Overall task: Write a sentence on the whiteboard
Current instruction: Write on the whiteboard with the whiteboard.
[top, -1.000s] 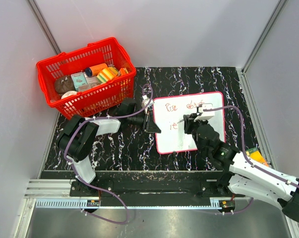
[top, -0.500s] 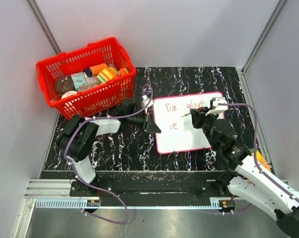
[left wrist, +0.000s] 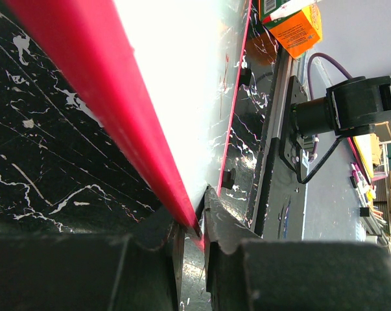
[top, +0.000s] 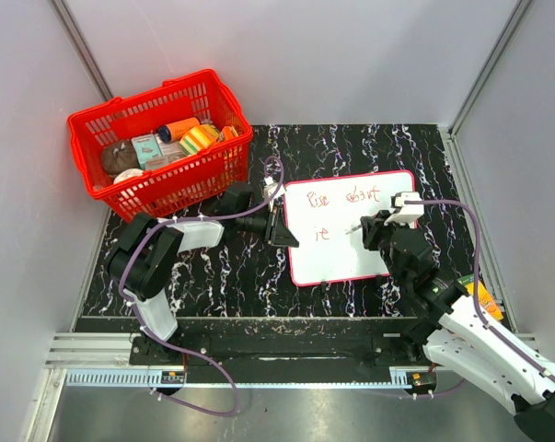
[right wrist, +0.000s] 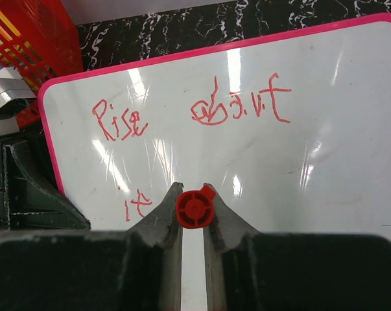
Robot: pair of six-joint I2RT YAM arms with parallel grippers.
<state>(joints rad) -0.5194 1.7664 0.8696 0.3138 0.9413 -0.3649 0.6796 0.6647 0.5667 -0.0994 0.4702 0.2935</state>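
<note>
The whiteboard (top: 349, 262) is propped up at a slant on the black marbled table, right of centre. The sentence (top: 343, 197) is in red: one line at the top and a short "it" (top: 319, 233) below. My left gripper (top: 279, 230) is shut on the board's left pink edge (left wrist: 104, 84), with the jaws pinching it (left wrist: 194, 227). My right gripper (top: 369, 228) is shut on a red marker (right wrist: 195, 208) and holds it above the board's middle, right of "it" (right wrist: 137, 207). The right wrist view shows the board (right wrist: 325, 175) and its top line (right wrist: 195, 115). I cannot tell whether the tip touches.
A red basket (top: 93, 129) with several items stands at the back left. An orange box (top: 484, 295) lies at the table's right edge near my right arm; it also shows in the left wrist view (left wrist: 292, 26). Grey walls enclose the table.
My right gripper has moved to the right over the board with the marker, uncovering the end of the top line. The left gripper and the board have not moved.
</note>
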